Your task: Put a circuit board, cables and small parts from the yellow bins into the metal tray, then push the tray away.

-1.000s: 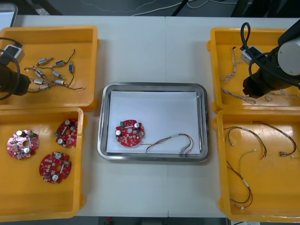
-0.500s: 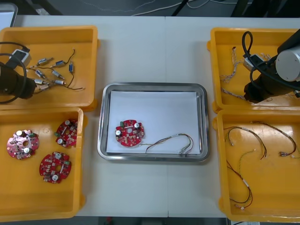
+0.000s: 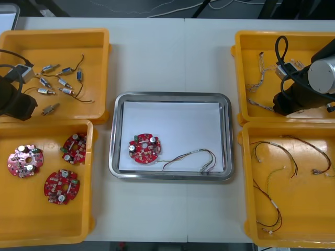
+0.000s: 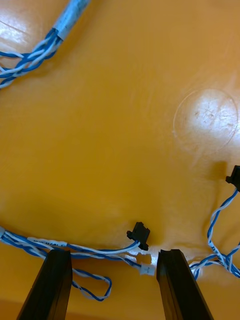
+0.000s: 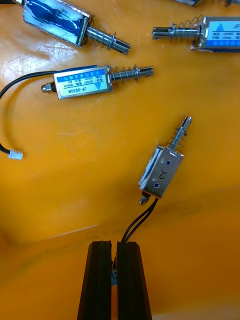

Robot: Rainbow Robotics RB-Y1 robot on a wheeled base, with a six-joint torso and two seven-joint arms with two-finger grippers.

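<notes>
In the left wrist view my left gripper (image 5: 114, 245) is shut on the black lead of a small metal part (image 5: 162, 172), and the part's body lies on the bin floor just beyond the fingertips. From the front, that part (image 3: 50, 109) sits apart from several other small metal parts (image 3: 57, 78) in the far left yellow bin (image 3: 99, 68). My right gripper (image 4: 114, 280) stands open low over the far right bin (image 3: 241, 78), with a twisted blue and white cable (image 4: 90, 247) and its black plug lying between the fingers. The metal tray (image 3: 170, 98) holds a round red circuit board (image 3: 144, 148) and a red and yellow cable (image 3: 193, 157).
The near left bin (image 3: 90, 172) holds three red circuit boards (image 3: 62, 185). Several thin cables (image 3: 272, 151) lie in the near right bin (image 3: 246, 183). More blue and white cable (image 4: 30, 47) lies farther off in the right wrist view. Bare table surrounds the tray.
My left gripper has shut on the part's lead and drawn the part out of the cluster towards the bin's near wall. The right arm has shifted slightly right and stays open.
</notes>
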